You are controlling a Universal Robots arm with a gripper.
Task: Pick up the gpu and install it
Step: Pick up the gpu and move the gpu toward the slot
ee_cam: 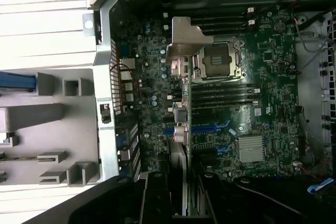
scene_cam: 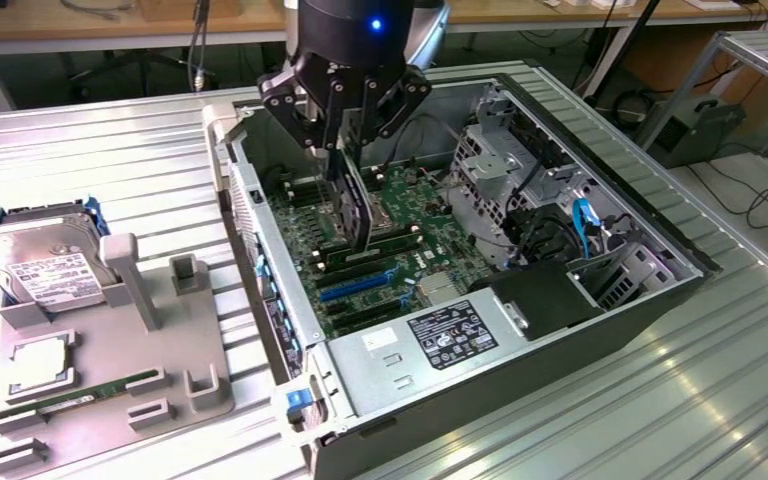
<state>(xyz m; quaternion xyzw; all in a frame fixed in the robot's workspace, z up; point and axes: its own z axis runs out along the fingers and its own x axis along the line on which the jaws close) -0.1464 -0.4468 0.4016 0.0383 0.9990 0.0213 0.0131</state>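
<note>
Gpu (scene_cam: 353,210) hangs on edge inside the open computer case (scene_cam: 584,370), over the motherboard (scene_cam: 404,245): a thin black card, silver bracket (ee_cam: 185,38) at one end. Whether its lower edge touches the board is unclear; its top is hidden inside the gripper (scene_cam: 347,140), which pinches it, arm pointing straight down.

gpu (scene_cam: 353,205): thin black card, silver bracket at one end. Held upright on edge in the claw (scene_cam: 344,150), over motherboard (scene_cam: 404,265) inside open case (scene_cam: 638,190).
</note>
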